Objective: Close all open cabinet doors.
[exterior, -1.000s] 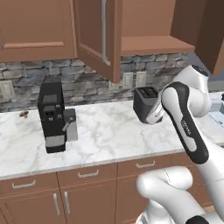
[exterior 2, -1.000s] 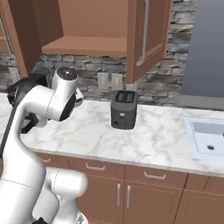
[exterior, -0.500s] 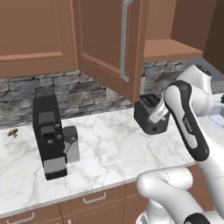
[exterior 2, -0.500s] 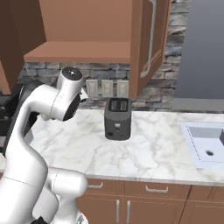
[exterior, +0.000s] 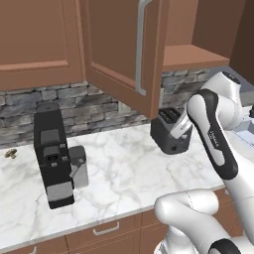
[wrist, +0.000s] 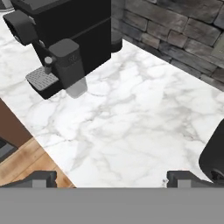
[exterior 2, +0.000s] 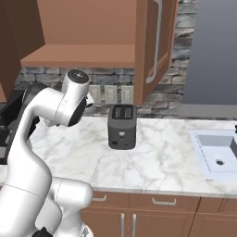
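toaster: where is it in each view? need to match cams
Left base view: toaster right of centre, on the counter, partly behind the arm.
Right base view: centre, below the open cabinet door.
Hand view: dark curved shape at the right edge, identity unclear.
Shared landmark: stone backsplash.

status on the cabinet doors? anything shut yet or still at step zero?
Done: the upper cabinet door at far left sits flush, so it needs nothing. In hand: nothing; the gripper has its jaws wide apart and empty, pointing down at the marble counter near the coffee machine. Left: the open cabinet door with the silver bar handle juts out above the toaster, exposing the shelf.
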